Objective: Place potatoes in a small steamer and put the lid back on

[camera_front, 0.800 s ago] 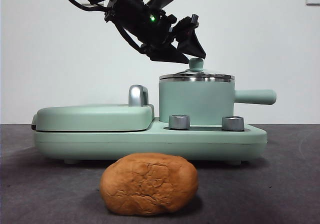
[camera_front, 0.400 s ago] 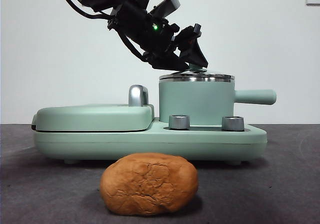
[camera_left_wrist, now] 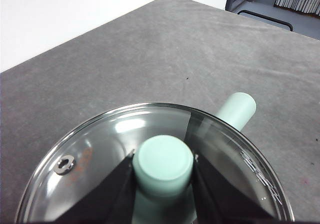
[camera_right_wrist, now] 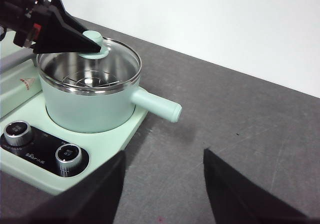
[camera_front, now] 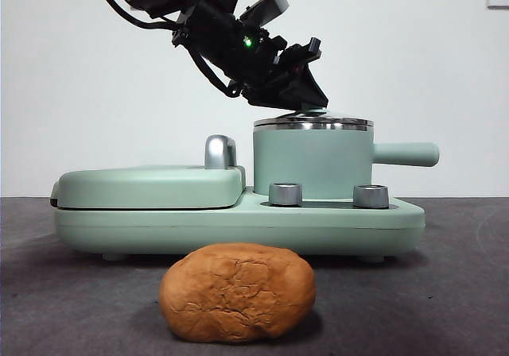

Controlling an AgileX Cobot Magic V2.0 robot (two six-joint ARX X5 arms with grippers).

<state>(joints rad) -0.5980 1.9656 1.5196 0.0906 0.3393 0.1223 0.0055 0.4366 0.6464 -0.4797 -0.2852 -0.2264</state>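
My left gripper point(camera_left_wrist: 163, 166) closes its jaws on the lid point(camera_left_wrist: 100, 149) knob, lid seated on the small steamer point(camera_front: 312, 164). I should squeeze squarely and lift straight up. Potato point(camera_front: 237, 292) waits on the table in front; right gripper point(camera_right_wrist: 162, 184) hangs open.

Bright even light, soft shadow under the potato point(camera_front: 237, 292), white glare on the glass lid point(camera_left_wrist: 125, 126), sharp focus.
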